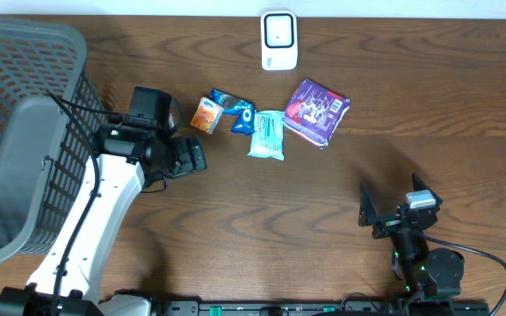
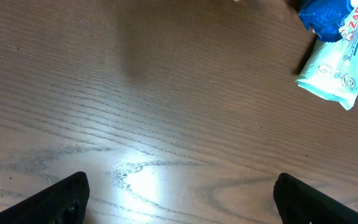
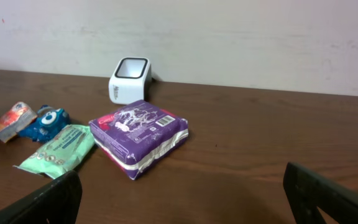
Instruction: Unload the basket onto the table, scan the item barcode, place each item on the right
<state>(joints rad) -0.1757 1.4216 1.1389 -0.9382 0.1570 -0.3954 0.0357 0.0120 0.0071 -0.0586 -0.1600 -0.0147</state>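
A white barcode scanner (image 1: 279,40) (image 3: 128,79) stands at the table's far edge. In front of it lie a purple pack (image 1: 316,111) (image 3: 139,135), a mint-green packet (image 1: 267,134) (image 2: 341,68) (image 3: 58,149), a blue snack bag (image 1: 234,109) (image 2: 337,17) (image 3: 45,122) and a small orange packet (image 1: 206,115) (image 3: 12,120). My left gripper (image 1: 197,156) (image 2: 180,205) is open just left of the packets, with only bare wood between its fingers. My right gripper (image 1: 393,215) (image 3: 182,208) is open near the front right, holding nothing, facing the items from a distance.
A grey mesh basket (image 1: 20,132) fills the left side of the table, beside my left arm. A white wall rises behind the scanner in the right wrist view.
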